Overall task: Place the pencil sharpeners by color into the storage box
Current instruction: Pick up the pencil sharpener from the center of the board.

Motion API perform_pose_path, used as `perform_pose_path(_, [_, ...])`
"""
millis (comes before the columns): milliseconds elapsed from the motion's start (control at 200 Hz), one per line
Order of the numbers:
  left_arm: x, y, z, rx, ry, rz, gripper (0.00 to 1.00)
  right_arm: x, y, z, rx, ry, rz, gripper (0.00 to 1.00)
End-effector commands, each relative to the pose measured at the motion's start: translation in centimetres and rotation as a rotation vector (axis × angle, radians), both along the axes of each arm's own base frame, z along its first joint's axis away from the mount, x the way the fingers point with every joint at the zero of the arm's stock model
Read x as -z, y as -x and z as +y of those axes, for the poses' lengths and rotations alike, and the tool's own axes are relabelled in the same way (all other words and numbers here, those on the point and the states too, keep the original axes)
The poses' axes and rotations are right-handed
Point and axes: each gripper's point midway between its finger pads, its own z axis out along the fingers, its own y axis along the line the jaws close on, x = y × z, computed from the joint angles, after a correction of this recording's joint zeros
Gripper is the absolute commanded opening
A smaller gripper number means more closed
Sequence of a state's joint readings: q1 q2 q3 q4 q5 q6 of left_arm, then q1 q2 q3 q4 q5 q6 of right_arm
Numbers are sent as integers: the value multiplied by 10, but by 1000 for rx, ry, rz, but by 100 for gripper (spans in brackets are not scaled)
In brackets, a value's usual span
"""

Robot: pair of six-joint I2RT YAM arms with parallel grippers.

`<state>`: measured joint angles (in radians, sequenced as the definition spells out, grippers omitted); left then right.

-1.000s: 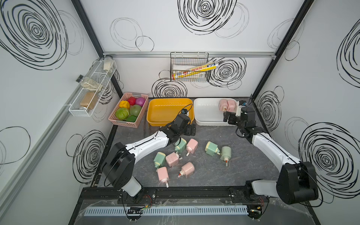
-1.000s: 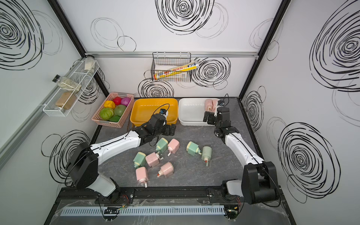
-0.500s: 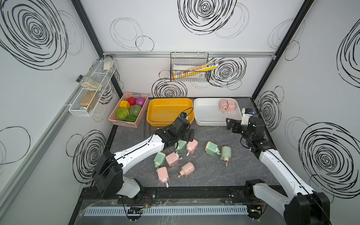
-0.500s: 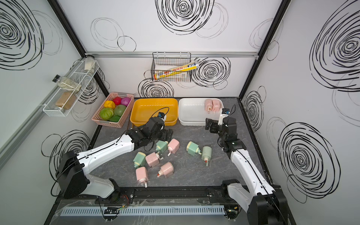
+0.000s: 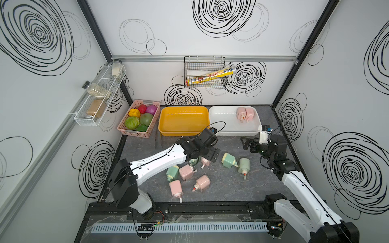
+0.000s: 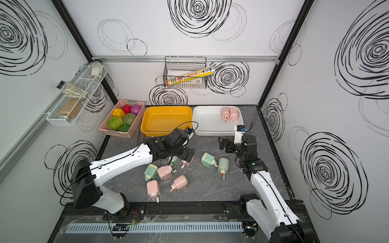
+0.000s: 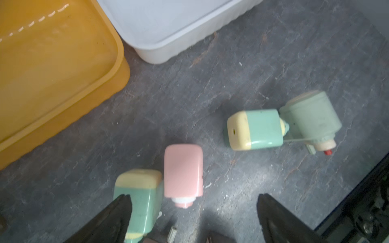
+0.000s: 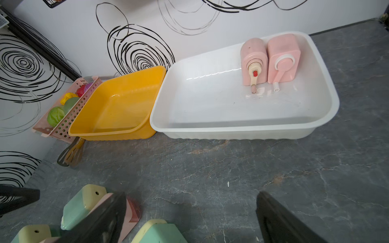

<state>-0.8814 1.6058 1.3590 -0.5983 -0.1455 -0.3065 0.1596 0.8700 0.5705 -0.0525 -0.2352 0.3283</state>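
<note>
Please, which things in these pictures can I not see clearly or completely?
- Mint green plastic pump bottle under the left claw: mostly hidden by the arm in both top views, blurred in the left wrist view.
- Pale pink plastic pump bottle beside it: partly covered by that claw in both top views.
- Print on the long yellow carton in the black wire basket: too small.

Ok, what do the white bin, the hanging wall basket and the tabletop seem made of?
White bin: likely moulded plastic, glossy; light streaks on its floor, ribbed wall. Hanging basket: thin black wire grid, probably coated metal. Tabletop: matt dark grey with stone-like veins; slate or printed laminate, unclear.
</note>
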Motion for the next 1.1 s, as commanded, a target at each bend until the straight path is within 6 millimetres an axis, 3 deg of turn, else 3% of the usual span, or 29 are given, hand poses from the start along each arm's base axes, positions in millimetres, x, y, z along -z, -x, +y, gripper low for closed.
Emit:
perform_pose_path(0, [23,-9,5,-40,-108,60,99,-7,3,1,-10,0,-13,100])
perform_pose_path(110, [34,-11,-7,10,-164,119,100,-6,4,0,-4,5,-16,100])
perform_pose_path(290, [60,-17,-8,42,-287,182,99,-5,3,-5,18,25,-19,100])
perform_pose_path(651, [112,-20,-2,68,-391,300,84,-10,6,-8,28,27,-44,100])
perform_pose_path(886, [121,-25,-5,70,-397,310,73,-8,5,-9,35,31,-40,100])
perform_pose_path(1096, [122,-26,-8,74,-397,313,78,-8,5,-9,35,31,-39,100])
